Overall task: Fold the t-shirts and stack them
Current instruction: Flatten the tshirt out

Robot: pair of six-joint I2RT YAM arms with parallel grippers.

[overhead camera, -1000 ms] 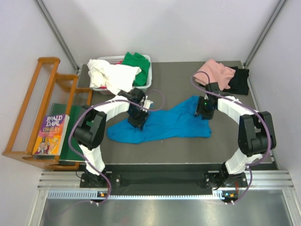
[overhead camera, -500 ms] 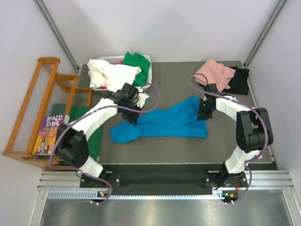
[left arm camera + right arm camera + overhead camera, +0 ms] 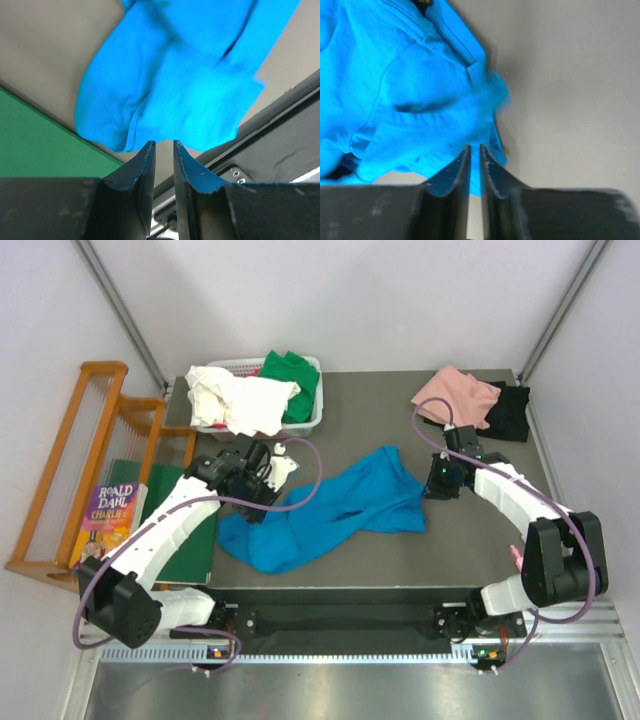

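Well, the blue t-shirt (image 3: 335, 505) lay bunched slantwise across the middle of the grey table (image 3: 400, 560), between my two arms. My left gripper (image 3: 164, 146) had its fingers drawn almost together, above the shirt's left end near the green board (image 3: 198, 552). My right gripper (image 3: 474, 148) was likewise clamped, with nothing caught at its tips, just above the shirt's right edge. At the far right corner a pink tee (image 3: 455, 395) touched a black tee (image 3: 512, 412). A white tee (image 3: 235, 400) and a green tee (image 3: 295, 375) sat heaped in the basket (image 3: 308, 423) at the far left.
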